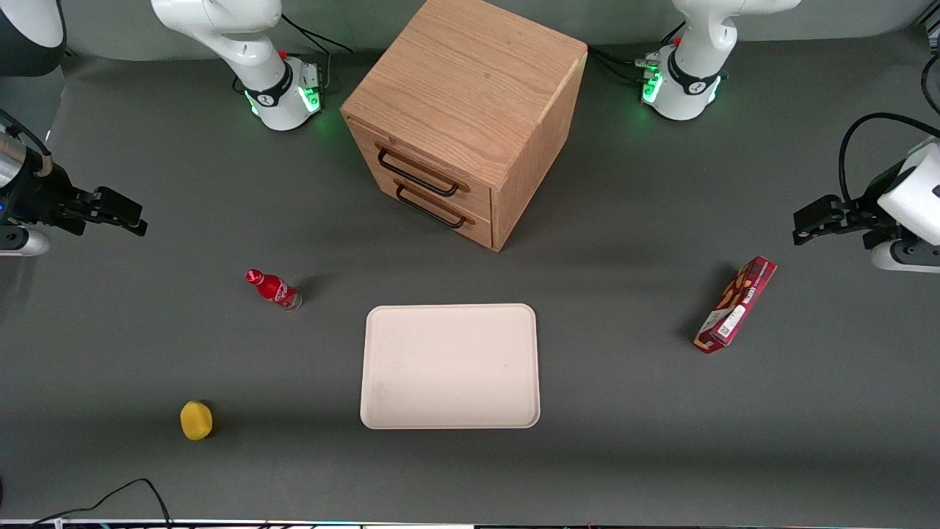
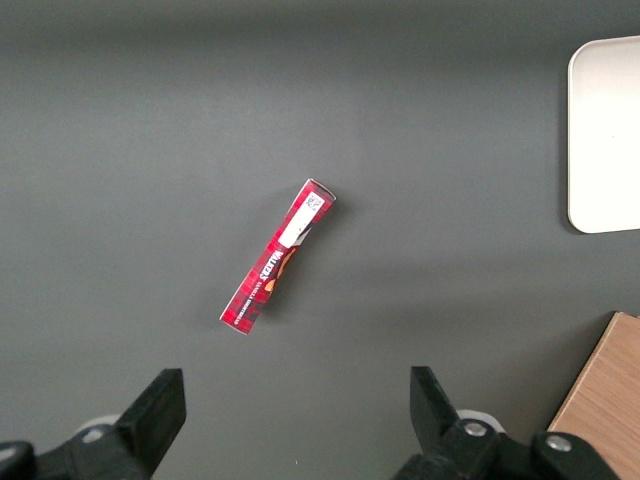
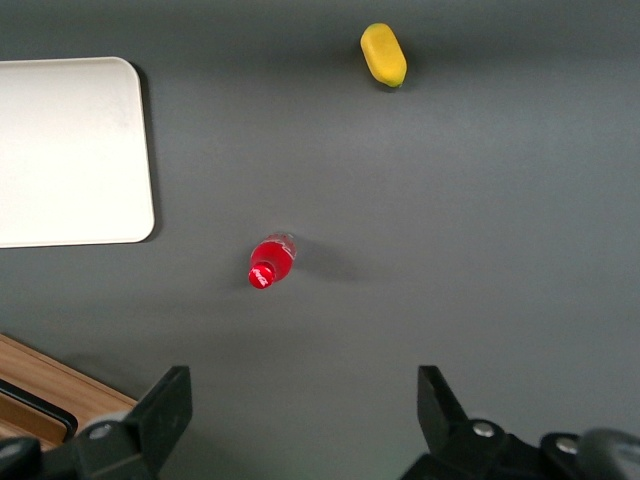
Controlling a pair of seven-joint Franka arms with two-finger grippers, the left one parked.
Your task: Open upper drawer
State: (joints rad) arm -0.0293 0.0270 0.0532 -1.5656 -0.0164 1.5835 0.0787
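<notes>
The two black fingers (image 3: pixel 165 410) of the right arm's gripper (image 3: pixel 300 415) stand wide apart with nothing between them, only bare dark grey table mat (image 3: pixel 480 220) showing in the gap. In the front view this gripper (image 1: pixel 131 217) hangs above the mat at the working arm's end of the table, well apart from every object.

Nearest to it stands a small red bottle with a red cap (image 1: pixel 273 289), upright on the mat. Nearer to the front camera than the bottle lies a small yellow rounded object (image 1: pixel 196 420), alone on the mat.

The light oak wooden cabinet (image 1: pixel 470 81) sits in the middle of the table between the two arm bases, turned at an angle. The upper drawer (image 1: pixel 422 165), fronted in light oak with a thin black wire handle (image 1: pixel 416 174), is shut flush with the cabinet face. Just under it the lower drawer (image 1: pixel 440 209) is shut too.

In front of the cabinet, nearer to the camera, lies a flat cream rectangular tray (image 1: pixel 449 365) with rounded corners. Toward the parked arm's end lies a long red snack box (image 1: pixel 736 304).
</notes>
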